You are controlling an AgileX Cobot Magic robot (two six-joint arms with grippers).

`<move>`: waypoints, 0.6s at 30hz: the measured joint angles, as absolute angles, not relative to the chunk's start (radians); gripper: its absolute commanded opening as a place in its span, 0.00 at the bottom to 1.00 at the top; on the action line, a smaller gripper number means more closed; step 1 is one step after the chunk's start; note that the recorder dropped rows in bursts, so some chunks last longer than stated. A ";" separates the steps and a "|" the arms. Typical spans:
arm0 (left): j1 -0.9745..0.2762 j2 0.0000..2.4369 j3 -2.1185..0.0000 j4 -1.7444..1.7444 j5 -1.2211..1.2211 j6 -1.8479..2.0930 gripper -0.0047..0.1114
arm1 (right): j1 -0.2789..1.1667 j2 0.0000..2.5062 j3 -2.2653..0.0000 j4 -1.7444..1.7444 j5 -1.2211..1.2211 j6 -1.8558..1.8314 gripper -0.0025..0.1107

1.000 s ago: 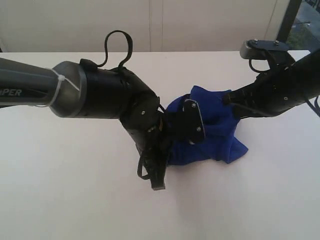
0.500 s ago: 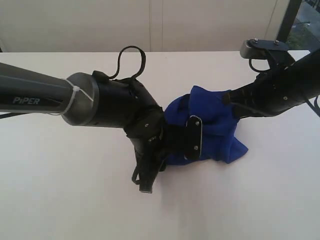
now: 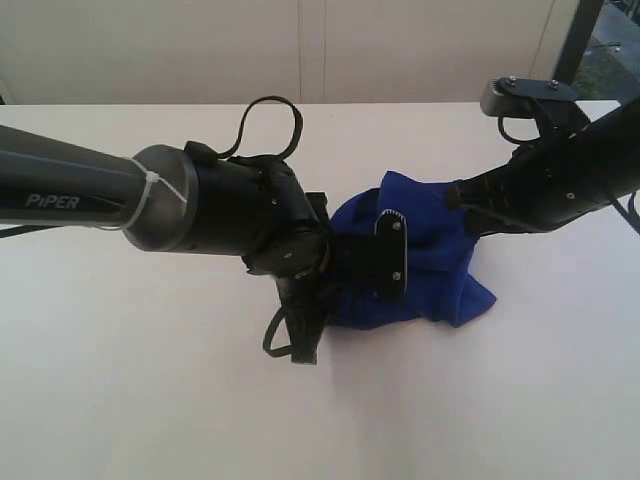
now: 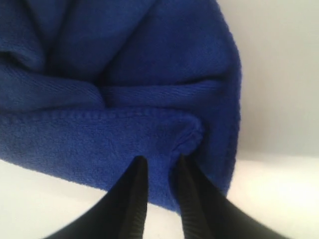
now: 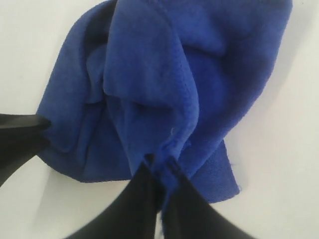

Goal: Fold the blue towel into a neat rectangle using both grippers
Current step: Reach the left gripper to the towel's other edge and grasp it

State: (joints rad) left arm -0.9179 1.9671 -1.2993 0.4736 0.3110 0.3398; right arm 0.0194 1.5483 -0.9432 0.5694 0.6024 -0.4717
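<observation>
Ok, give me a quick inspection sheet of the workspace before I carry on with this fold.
Surface: white table, no marks seen.
Job's things: blue towel bunched in a heap, not folded.
Clutter: nothing seen.
Grippers: left claw at the towel's edge, fingers close together, grip unclear; right claw shut on a towel fold.
Cables: black cable loop stands up off the left arm, clear of the cloth.
Surroundings: pale wall behind; dark frame at far right.

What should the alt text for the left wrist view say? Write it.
The left gripper is over the edge of a bunched blue towel that fills most of the frame, its two black fingers nearly together. White table shows around the cloth.
</observation>
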 measured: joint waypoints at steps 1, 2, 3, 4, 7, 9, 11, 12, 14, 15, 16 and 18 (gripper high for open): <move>-0.918 1.967 -1.299 0.480 0.301 0.331 0.28 | 0.019 1.548 -0.943 0.569 0.602 -0.472 0.02; -0.918 1.967 -1.299 0.482 0.298 0.323 0.28 | 0.019 1.548 -0.943 0.569 0.602 -0.472 0.02; -0.918 1.967 -1.299 0.484 0.291 0.314 0.28 | 0.019 1.548 -0.943 0.569 0.602 -0.472 0.02; -0.918 1.967 -1.299 0.487 0.286 0.307 0.28 | 0.019 1.548 -0.943 0.569 0.602 -0.472 0.02; -0.918 1.967 -1.299 0.487 0.280 0.296 0.28 | 0.019 1.548 -0.943 0.569 0.602 -0.472 0.02; -0.918 1.967 -1.299 0.487 0.280 0.294 0.29 | 0.019 1.548 -0.943 0.569 0.602 -0.472 0.02; -0.918 1.967 -1.299 0.482 0.280 0.294 0.32 | 0.019 1.548 -0.943 0.569 0.602 -0.472 0.02; -0.918 1.967 -1.299 0.482 0.280 0.294 0.36 | 0.019 1.548 -0.943 0.569 0.602 -0.472 0.02; -0.918 1.967 -1.299 0.479 0.280 0.294 0.43 | 0.019 1.548 -0.943 0.569 0.602 -0.472 0.02; -0.918 1.967 -1.299 0.479 0.280 0.294 0.46 | 0.019 1.548 -0.943 0.569 0.602 -0.472 0.02; -0.918 1.967 -1.299 0.477 0.280 0.294 0.48 | 0.019 1.548 -0.943 0.569 0.602 -0.472 0.02; -0.918 1.967 -1.299 0.475 0.282 0.294 0.48 | 0.019 1.548 -0.943 0.569 0.602 -0.472 0.02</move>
